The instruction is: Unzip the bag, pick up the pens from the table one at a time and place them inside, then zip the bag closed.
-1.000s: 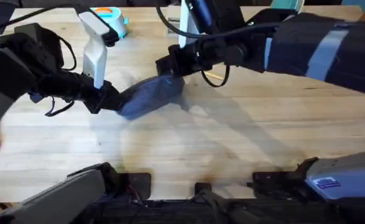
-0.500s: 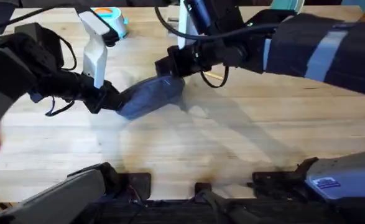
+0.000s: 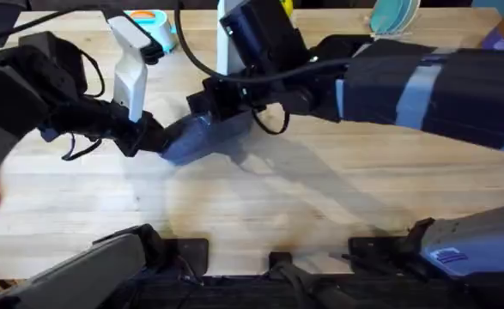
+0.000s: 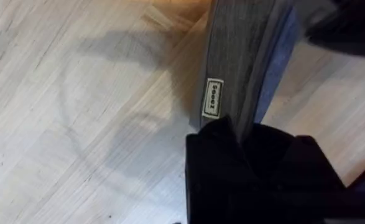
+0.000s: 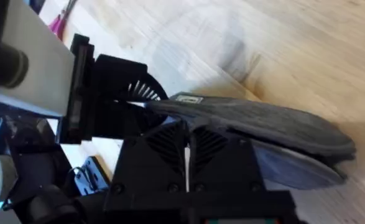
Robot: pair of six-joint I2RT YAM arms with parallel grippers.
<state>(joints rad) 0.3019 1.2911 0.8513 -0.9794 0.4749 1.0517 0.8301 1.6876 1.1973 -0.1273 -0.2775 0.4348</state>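
**A:** The bag point(image 3: 202, 136), a blue-grey pouch, lies near the middle of the wooden table point(image 3: 320, 206), held at its left end by one robot arm, with the other at its upper edge. Where does the job stand?

**B:** Early in it, by my reading. No loose pens lie on the bare wood around the pouch, and in the right wrist view the pouch point(image 5: 263, 127) looks flat and parted along its edge toward the right end. I would judge the pens are not yet inside and the zip is being run open, though the slider itself is hidden.

**A:** And the grippers?

**B:** The left gripper point(image 3: 153, 136) is clamped on the pouch's left end; the left wrist view shows its black fingers point(image 4: 244, 149) pinched onto the fabric just below a small sewn label point(image 4: 213, 98). The right gripper point(image 3: 221, 101) sits over the pouch's upper edge, its fingers point(image 5: 188, 146) pressed together with barely a slit between them, apparently nipping the zip pull, though I cannot see the pull to confirm it.

**A:** What remains?

**B:** Most likely finishing the unzipping, then putting the pens in one at a time and zipping the bag closed. A teal toy point(image 3: 153, 26) sits untouched at the far edge.
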